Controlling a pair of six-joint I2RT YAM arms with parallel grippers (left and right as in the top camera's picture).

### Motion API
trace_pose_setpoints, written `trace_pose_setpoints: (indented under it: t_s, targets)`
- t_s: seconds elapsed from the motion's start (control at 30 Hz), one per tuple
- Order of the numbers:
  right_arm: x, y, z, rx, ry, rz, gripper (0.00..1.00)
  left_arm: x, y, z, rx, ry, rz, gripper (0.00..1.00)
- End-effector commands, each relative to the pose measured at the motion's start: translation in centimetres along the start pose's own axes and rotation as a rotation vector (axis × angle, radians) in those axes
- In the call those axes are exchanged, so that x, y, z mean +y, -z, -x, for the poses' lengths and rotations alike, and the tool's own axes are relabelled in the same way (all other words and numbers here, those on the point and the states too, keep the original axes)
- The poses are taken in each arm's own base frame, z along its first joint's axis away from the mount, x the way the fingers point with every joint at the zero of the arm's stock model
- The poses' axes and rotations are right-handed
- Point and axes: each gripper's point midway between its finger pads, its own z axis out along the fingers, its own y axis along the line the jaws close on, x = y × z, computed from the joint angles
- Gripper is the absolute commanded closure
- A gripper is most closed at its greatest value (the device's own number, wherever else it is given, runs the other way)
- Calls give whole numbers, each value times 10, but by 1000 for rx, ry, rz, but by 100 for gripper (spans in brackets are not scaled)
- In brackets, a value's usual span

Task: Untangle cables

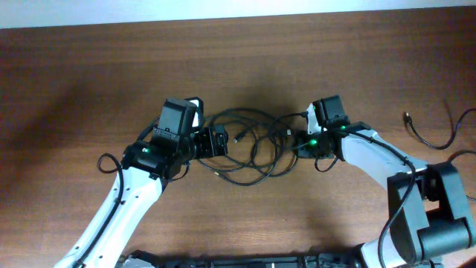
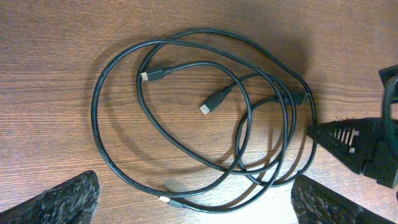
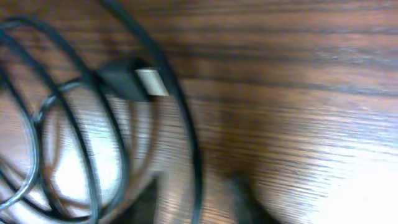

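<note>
We find the left gripper (image 1: 214,141) over a brown wood-grain table (image 1: 74,67), its fingers spread wide. Just to its right, between both arms, the cables (image 1: 253,145) lie flat in loose overlapping loops. The right gripper (image 1: 299,141) meets their right edge; we cannot tell how its jaws stand. Farther right lies a separate black cord (image 1: 435,138). A pale strip (image 1: 223,7) borders the far edge.

Table (image 1: 245,59): brown wood with a fine grain is seen in all three views.
Table's far edge (image 1: 223,22): it is bordered by a pale strip (image 1: 223,9) in the overhead view.
</note>
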Motion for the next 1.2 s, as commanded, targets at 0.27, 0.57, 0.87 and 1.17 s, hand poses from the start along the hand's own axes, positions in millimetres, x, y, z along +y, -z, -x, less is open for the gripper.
trace_pose_setpoints:
  t_s: [0.27,0.57,0.87,1.17]
  targets:
    - [9,77,38,-5,91,86,96,0,3,1,-5,5,-10,1]
    - [83,180,34,-152,259,399,96,-1,3,1,-6,5,-11,1]
    - [92,222,7,-213,283,393,96,-1,3,1,-5,5,-11,1]
    - [89,223,0,-193,268,378,96,0,3,1,-5,5,-10,1]
